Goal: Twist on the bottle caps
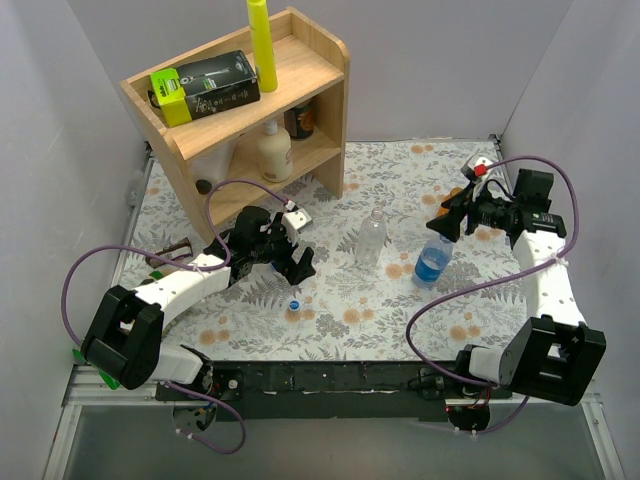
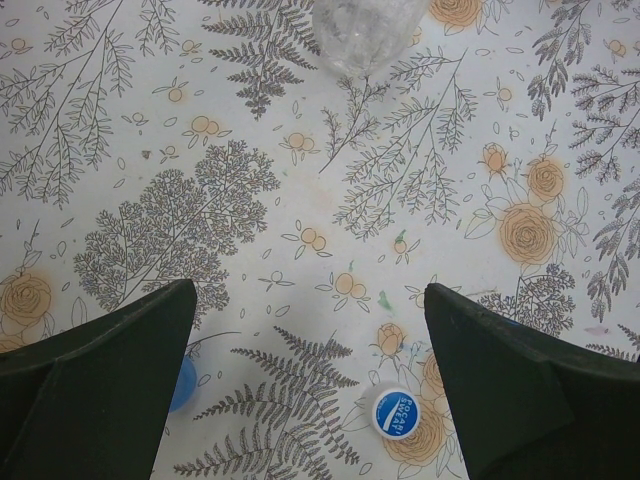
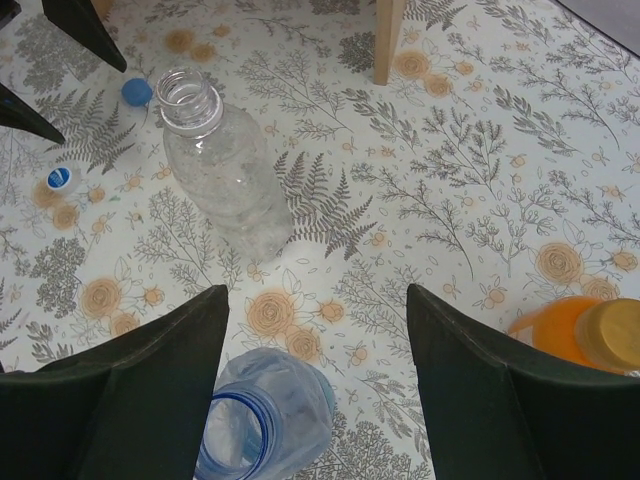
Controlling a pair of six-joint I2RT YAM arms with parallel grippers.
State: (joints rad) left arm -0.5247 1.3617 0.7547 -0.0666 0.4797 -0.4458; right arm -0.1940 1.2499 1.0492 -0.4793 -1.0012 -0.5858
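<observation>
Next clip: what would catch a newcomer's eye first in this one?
Two uncapped bottles stand mid-table on the floral cloth: a clear bottle and, to its right, a blue-labelled bottle beneath the open right hand. The open left hand hovers over two loose caps, a white-and-blue cap and a blue cap. A wooden shelf stands back left.

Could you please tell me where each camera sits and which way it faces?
Top external: fixed above and behind the arms, looking down on the table; both arms, left gripper and right gripper show.
Left wrist: on the left arm, looking straight down at the white-and-blue cap; its open gripper's fingers frame the view.
Right wrist: on the right arm, looking down and leftward at the clear bottle; its own fingers show.
Shared: all three see that cap and bottle.
</observation>
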